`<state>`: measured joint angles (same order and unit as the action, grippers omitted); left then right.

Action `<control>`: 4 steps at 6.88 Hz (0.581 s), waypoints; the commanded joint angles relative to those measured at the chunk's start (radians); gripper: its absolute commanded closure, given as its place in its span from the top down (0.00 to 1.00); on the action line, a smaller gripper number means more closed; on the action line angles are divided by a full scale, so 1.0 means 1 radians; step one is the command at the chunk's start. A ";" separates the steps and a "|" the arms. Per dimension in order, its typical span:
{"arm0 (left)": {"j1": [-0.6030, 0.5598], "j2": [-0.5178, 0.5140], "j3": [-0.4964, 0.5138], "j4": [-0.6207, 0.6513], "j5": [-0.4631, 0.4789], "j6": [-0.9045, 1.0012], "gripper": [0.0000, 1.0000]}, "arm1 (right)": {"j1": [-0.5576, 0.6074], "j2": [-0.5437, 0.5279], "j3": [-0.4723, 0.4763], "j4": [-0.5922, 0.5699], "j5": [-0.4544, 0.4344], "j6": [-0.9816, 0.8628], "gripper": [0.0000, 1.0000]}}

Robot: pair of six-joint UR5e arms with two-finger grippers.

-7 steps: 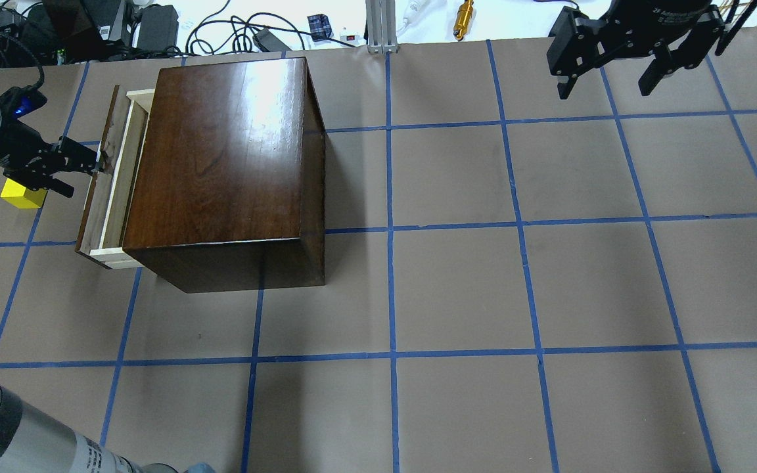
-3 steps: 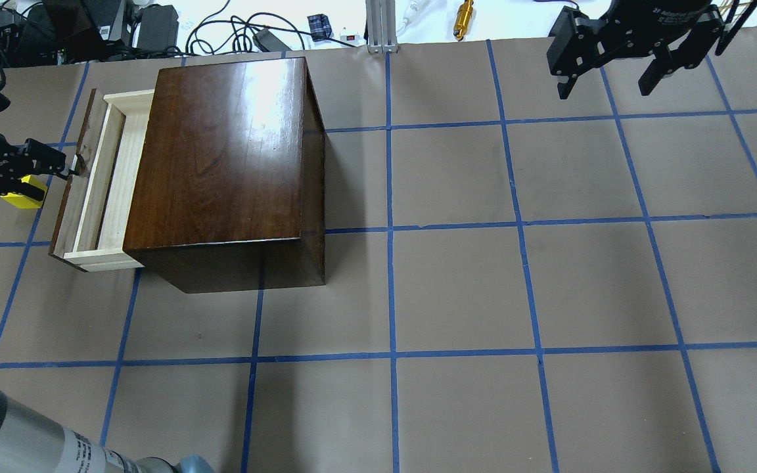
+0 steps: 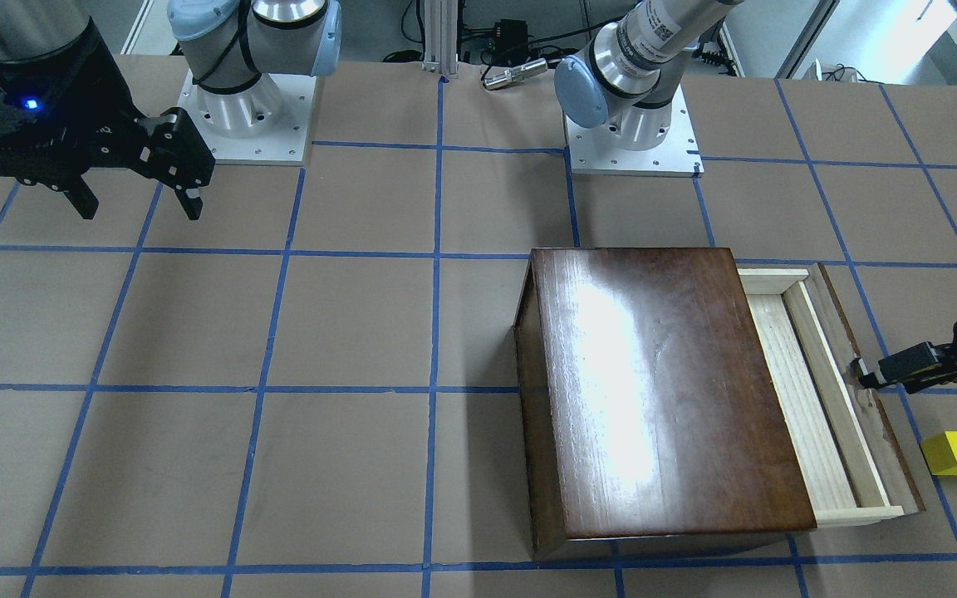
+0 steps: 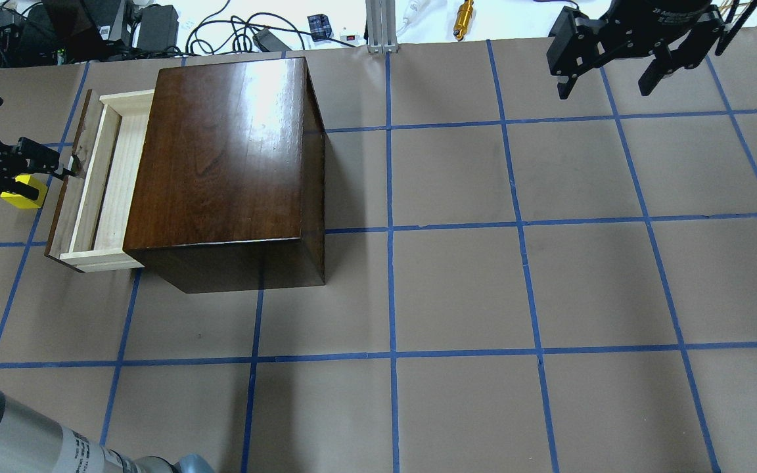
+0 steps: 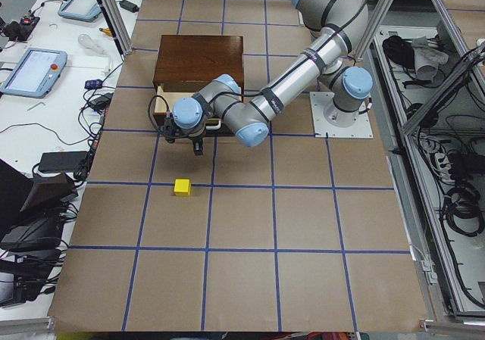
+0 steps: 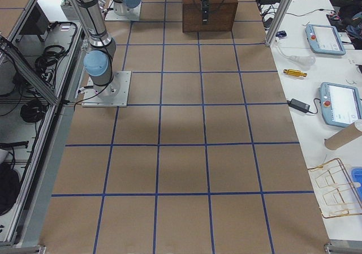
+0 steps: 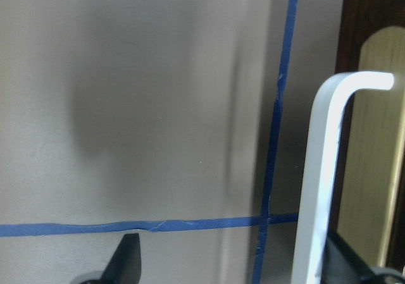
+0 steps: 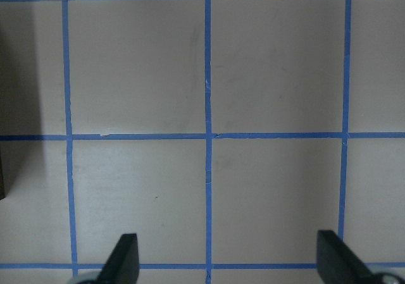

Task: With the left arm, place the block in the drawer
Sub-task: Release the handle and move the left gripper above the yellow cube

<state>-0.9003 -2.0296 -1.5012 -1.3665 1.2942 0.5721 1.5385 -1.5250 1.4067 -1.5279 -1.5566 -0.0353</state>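
Outside pulled-out drawer (image 3: 807, 407), block (image 3: 955, 453) on table (image 3: 279, 332).

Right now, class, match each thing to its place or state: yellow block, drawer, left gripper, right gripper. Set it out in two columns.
Column 1
1. yellow block
2. drawer
3. left gripper
4. right gripper

Column 2
A. fingers open, above bare table, far from the cabinet
B. on the table, outside the drawer front
C. standing partly out of the cabinet
D. fingers open, at the drawer's white handle

Pairs: 1-B, 2-C, 3-D, 4-A
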 commanded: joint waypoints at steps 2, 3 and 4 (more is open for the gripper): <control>-0.002 0.055 0.019 -0.011 0.058 0.006 1.00 | 0.000 0.000 0.000 0.000 0.001 0.000 1.00; 0.003 0.066 0.068 -0.072 0.091 0.044 1.00 | 0.000 0.000 0.000 0.000 0.000 0.000 1.00; 0.004 0.055 0.117 -0.063 0.197 0.265 1.00 | 0.000 0.000 0.000 0.000 0.000 0.000 1.00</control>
<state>-0.8981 -1.9732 -1.4364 -1.4176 1.3989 0.6622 1.5386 -1.5248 1.4067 -1.5279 -1.5565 -0.0353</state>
